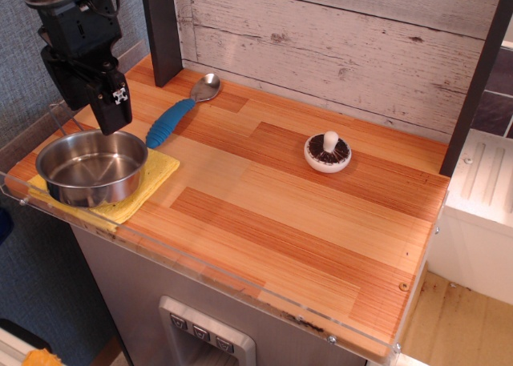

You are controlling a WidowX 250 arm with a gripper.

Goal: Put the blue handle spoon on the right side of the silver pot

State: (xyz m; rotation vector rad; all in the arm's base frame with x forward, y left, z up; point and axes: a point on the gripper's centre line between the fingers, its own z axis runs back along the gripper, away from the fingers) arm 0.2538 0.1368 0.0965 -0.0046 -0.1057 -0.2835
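The blue handle spoon (178, 113) lies on the wooden counter at the back left, its silver bowl toward the wall and its blue handle pointing at the pot. The silver pot (90, 166) sits on a yellow cloth (152, 178) at the left edge. My gripper (112, 114) hangs just above the pot's far rim, left of the spoon's handle. Its black fingers (111, 102) are wide open with nothing between them.
A small white and dark mushroom-shaped toy (327, 152) stands at the middle right of the counter (280, 214). A dark post (164, 30) rises behind the spoon against the plank wall. A clear plastic lip (200, 274) runs along the front edge.
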